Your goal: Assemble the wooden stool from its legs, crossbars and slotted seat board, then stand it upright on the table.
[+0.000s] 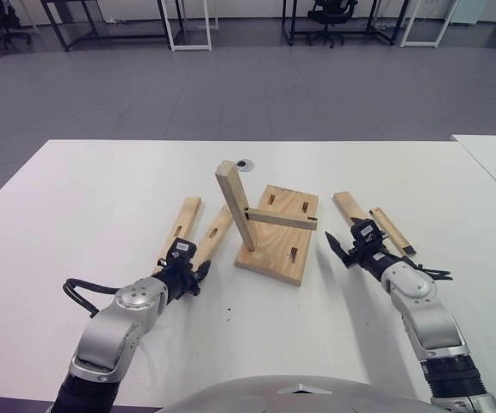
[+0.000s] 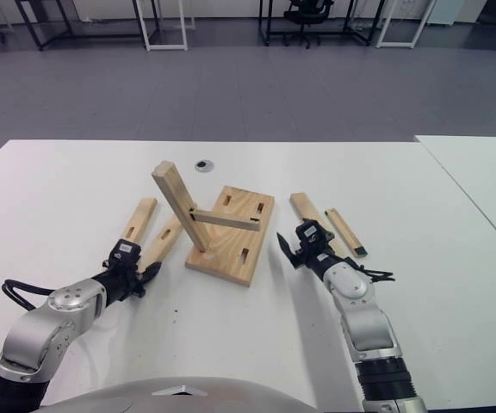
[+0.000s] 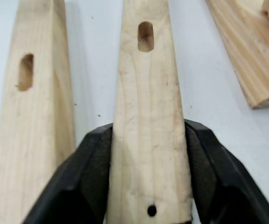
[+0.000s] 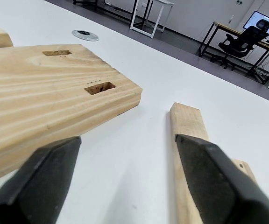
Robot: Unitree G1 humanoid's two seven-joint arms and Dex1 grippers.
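My left tool (image 3: 148,133) is clamped on a pale tapered wooden leg (image 3: 148,84) lying flat. My right tool (image 4: 127,140) gapes wide between the slotted wooden seat board (image 4: 41,88) and a loose wooden leg (image 4: 188,126). The white worktop (image 1: 102,189) carries everything, with grey floor (image 1: 231,86) beyond. A slanting leg (image 1: 233,202) rises from the board, bearing a crossbar (image 1: 282,219).
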